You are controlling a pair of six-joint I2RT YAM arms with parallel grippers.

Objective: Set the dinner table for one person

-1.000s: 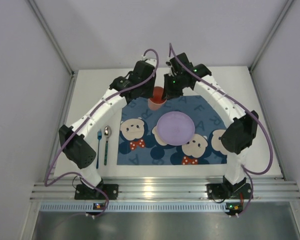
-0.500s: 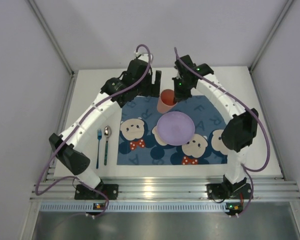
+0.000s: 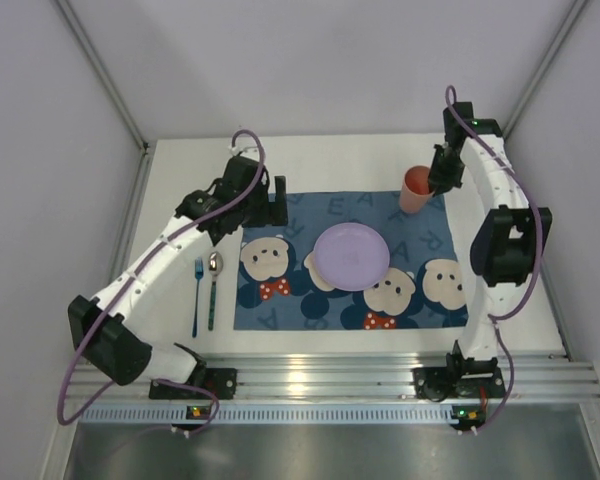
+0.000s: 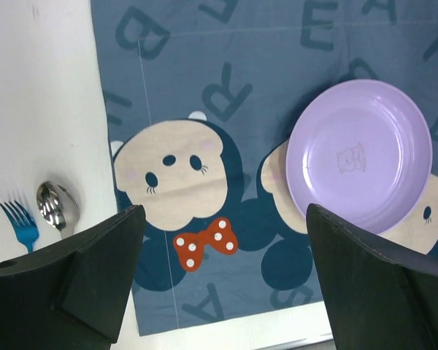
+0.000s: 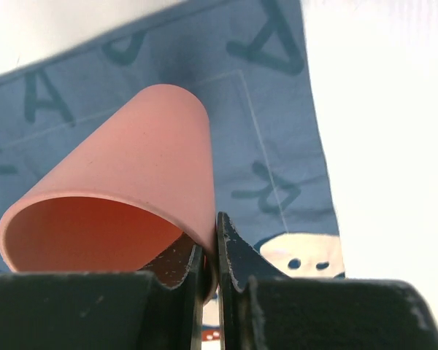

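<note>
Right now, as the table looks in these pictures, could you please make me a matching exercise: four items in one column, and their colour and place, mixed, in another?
Items:
1. plate
2. cup
3. fork
4. spoon

Descriptions:
A. silver, on the white table just left of the placemat
B. purple, lying on the placemat
C. blue, leftmost item
D. pinkish, rim pinched by the right gripper

Pairs: 1-B, 2-D, 3-C, 4-A
</note>
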